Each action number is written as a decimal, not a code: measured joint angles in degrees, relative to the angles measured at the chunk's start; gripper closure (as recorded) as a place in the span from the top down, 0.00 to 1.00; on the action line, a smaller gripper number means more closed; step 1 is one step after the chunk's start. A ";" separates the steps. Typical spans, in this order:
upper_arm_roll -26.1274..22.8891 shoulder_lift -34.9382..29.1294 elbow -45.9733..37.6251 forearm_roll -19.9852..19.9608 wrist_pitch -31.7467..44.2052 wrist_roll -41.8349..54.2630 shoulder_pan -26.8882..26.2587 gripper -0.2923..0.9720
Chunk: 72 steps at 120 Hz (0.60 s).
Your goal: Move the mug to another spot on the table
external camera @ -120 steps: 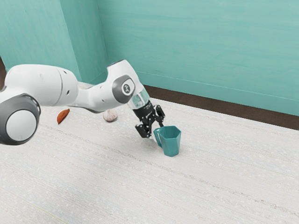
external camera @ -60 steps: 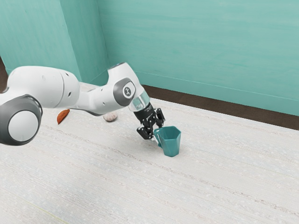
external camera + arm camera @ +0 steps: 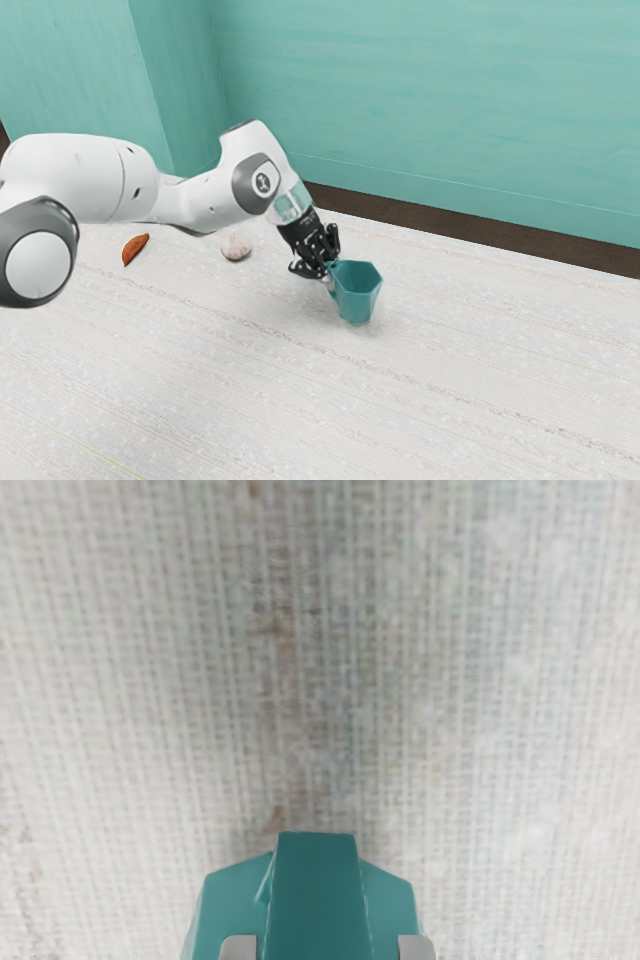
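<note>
One teal mug (image 3: 357, 291), one orange wedge (image 3: 135, 248) and one pale bulb (image 3: 236, 246) on the table (image 3: 450, 380) — the black pincer (image 3: 327, 272) is clamped on the mug's handle, with the mug at its tip, on the exterior view's right side of it.

You worked in a plain simulated room, its kind unclear: teal walls (image 3: 450, 90), dark strip (image 3: 480, 225) below, pale wood-grain table (image 3: 450, 400).
</note>
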 joint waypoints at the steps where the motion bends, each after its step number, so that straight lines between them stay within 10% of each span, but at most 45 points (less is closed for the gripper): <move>1: -0.01 -0.20 -0.09 -0.01 -0.04 0.02 0.07 0.25; 72: 1.47 -17.24 -25.70 -13.22 -0.46 7.21 6.43 0.15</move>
